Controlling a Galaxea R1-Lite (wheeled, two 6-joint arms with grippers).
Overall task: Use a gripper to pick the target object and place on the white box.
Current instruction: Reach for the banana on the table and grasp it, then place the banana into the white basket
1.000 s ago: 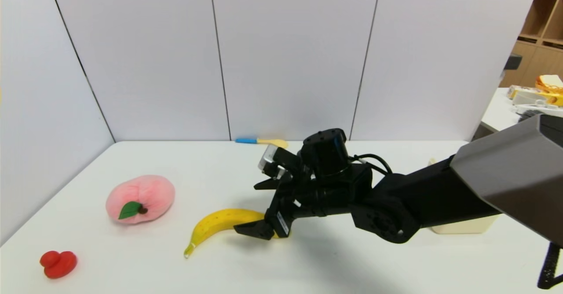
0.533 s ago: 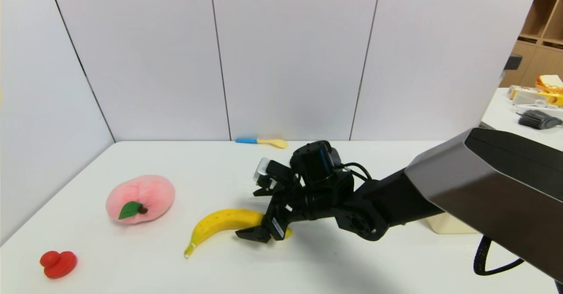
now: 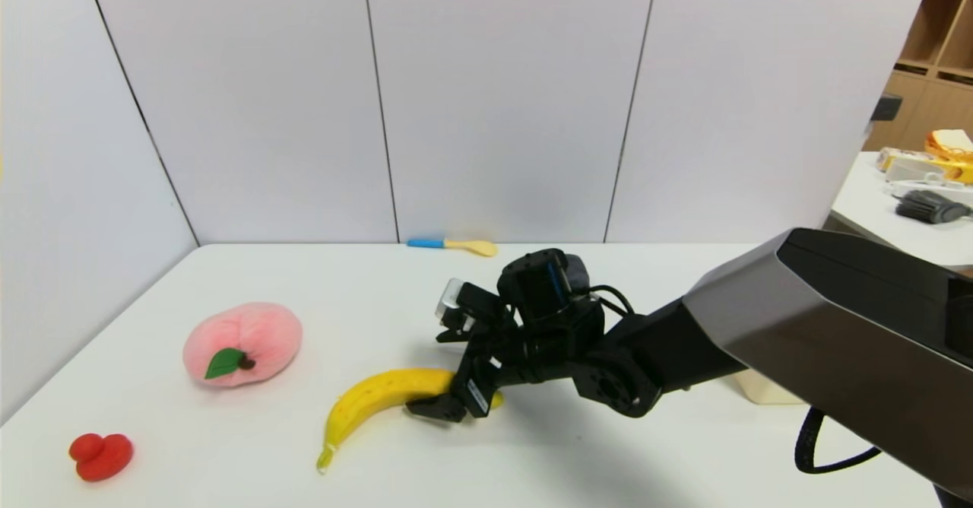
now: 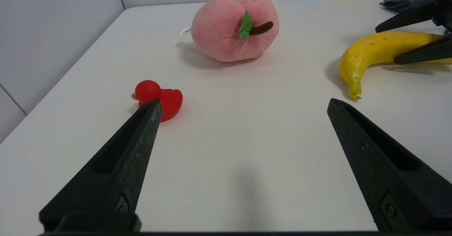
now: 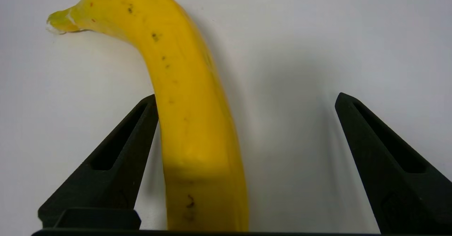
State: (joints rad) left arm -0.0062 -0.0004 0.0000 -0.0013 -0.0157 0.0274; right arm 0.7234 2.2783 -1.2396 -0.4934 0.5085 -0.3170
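Note:
The yellow banana (image 3: 372, 400) lies on the white table, its greenish stem pointing toward the front edge. My right gripper (image 3: 437, 373) is open and straddles the banana's thick end low over the table. In the right wrist view the banana (image 5: 190, 123) runs between the fingers of the right gripper (image 5: 246, 96), touching one finger and leaving a wide gap to the other. The white box (image 3: 760, 392) shows only as a cream corner behind the right arm. My left gripper (image 4: 243, 101) hangs open and empty near the front left of the table, out of the head view.
A pink plush peach (image 3: 243, 343) sits left of the banana and a small red duck (image 3: 100, 456) near the front left corner. A yellow spoon with a blue handle (image 3: 453, 245) lies by the back wall. Grey panels close off the back and left.
My right gripper has dropped lower and come a little toward me over the banana. The banana has swung slightly, its stem tip now nearer the front edge.

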